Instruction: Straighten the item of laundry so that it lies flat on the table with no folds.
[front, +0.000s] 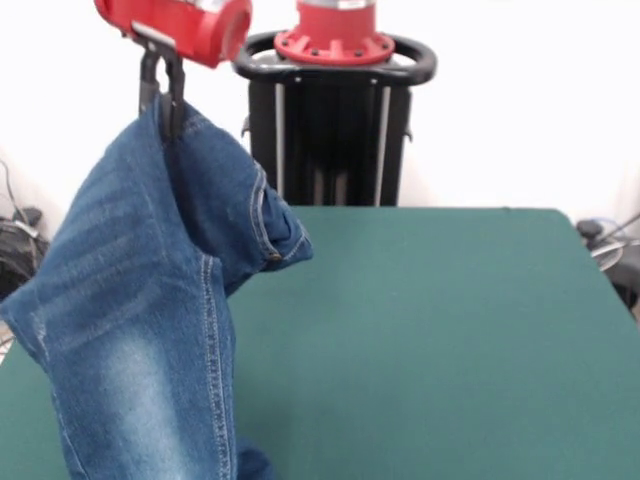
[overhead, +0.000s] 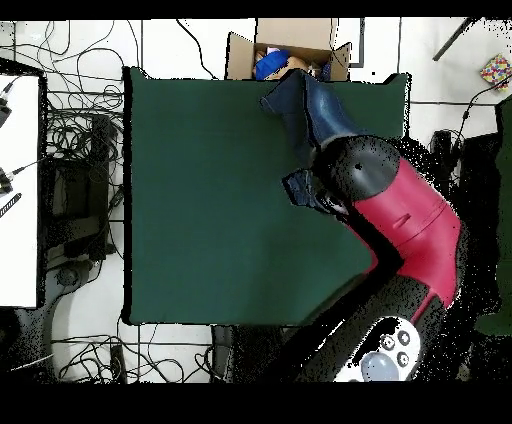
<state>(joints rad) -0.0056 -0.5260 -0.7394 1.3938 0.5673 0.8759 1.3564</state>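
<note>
The blue denim jeans (front: 140, 320) hang in the air from my gripper (front: 161, 100) at the upper left of the front view. The gripper is shut on the jeans' top edge. The cloth drapes down with folds, its lower end dropping below the picture's bottom edge over the green table (front: 430, 340). In the overhead view the jeans (overhead: 300, 120) show at the table's far right part, partly hidden under my red arm (overhead: 410, 230); the gripper itself is hidden there. The green table (overhead: 220, 200) shows there as well.
The black pedestal (front: 330, 130) stands behind the table's far edge. A cardboard box (overhead: 290, 45) with blue items sits off the table's top edge in the overhead view. Cables (overhead: 70, 150) and a white desk (overhead: 18, 190) lie at the left.
</note>
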